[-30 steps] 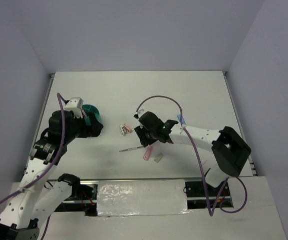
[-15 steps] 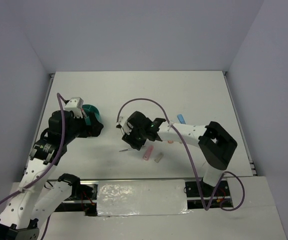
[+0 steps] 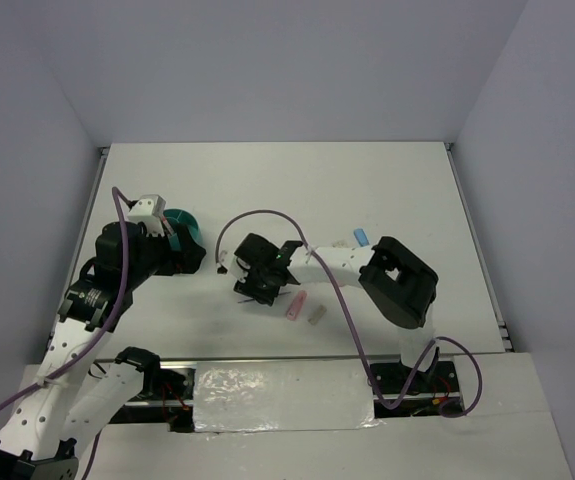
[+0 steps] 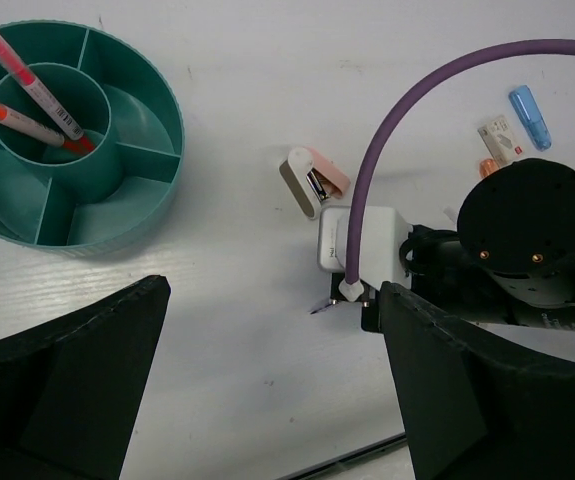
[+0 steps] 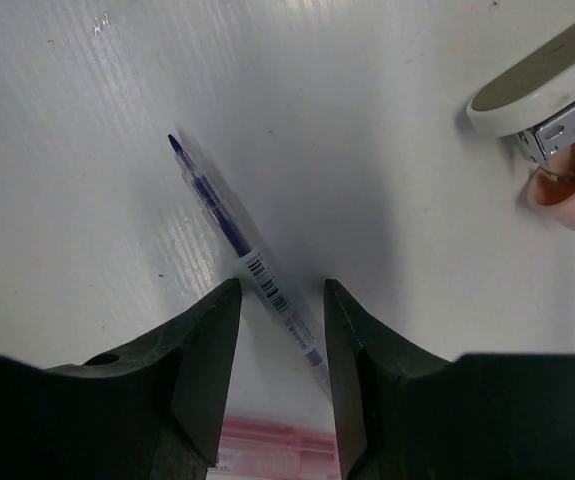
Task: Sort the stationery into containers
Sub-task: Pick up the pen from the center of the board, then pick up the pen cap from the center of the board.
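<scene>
Teal plastic marked the organiser point(image 3: 184, 230) from above. It stood close to the left edge of the table point(image 3: 387, 180), about midway between the near and far edges, with the left arm bent over it. The right gripper point(image 3: 250, 288) hung low over the middle of the table, toward the near edge. A pink highlighter point(image 3: 295, 306) and a grey eraser point(image 3: 316, 314) lay just beside it, and a blue highlighter point(image 3: 361, 237) lay further toward the right edge.

From the left wrist, the left gripper point(image 4: 267, 400) was spread wide and held nothing, hovering beside the organiser. It was probably parked there to leave the middle of the table to the other arm. A pink pen point(image 4: 27, 85) and an orange pen point(image 4: 22, 122) leaned in the round centre compartment, which suggested that long items belonged there. A pink-and-white stapler point(image 4: 314, 180) lay between the organiser and the right arm.

From the right wrist, the fingers point(image 5: 202, 350) were parted and straddled a thin clear pen point(image 5: 242, 255) with blue ink. The pen ran diagonally through the gap and was not yet pinched. The gripper seemed set across the barrel near its barcode so that closing would catch the pen across its width. Because the barrel lay flat and slim, the tips likely had to sit right down at the table. The stapler lay apart toward the upper right, clear of the grasp.
</scene>
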Robot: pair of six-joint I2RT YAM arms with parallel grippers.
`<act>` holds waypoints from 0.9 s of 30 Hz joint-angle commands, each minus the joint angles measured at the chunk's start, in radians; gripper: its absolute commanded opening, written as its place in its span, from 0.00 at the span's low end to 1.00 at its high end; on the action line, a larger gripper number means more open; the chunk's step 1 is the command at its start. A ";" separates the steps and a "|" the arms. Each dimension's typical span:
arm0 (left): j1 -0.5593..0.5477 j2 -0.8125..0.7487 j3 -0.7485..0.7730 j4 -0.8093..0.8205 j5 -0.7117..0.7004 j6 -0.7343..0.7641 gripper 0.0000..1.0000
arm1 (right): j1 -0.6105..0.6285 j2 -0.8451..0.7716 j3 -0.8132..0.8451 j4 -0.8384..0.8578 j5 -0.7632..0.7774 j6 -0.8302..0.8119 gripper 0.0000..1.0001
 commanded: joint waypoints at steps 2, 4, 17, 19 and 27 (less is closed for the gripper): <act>-0.006 -0.005 -0.001 0.028 0.001 0.016 0.99 | 0.013 0.049 0.023 -0.017 0.024 -0.017 0.34; -0.006 -0.006 0.000 0.024 -0.004 0.015 0.99 | 0.028 0.053 0.017 -0.016 0.015 -0.014 0.22; -0.006 -0.062 0.007 0.009 -0.183 -0.085 0.99 | 0.021 -0.370 -0.191 0.369 0.041 0.268 0.00; -0.006 -0.007 0.020 -0.011 -0.188 -0.151 0.99 | -0.036 -0.475 -0.216 0.305 0.130 0.413 0.00; -0.415 0.347 0.084 0.112 -0.454 -0.646 0.96 | -0.525 -1.101 -0.458 -0.114 0.441 0.730 0.00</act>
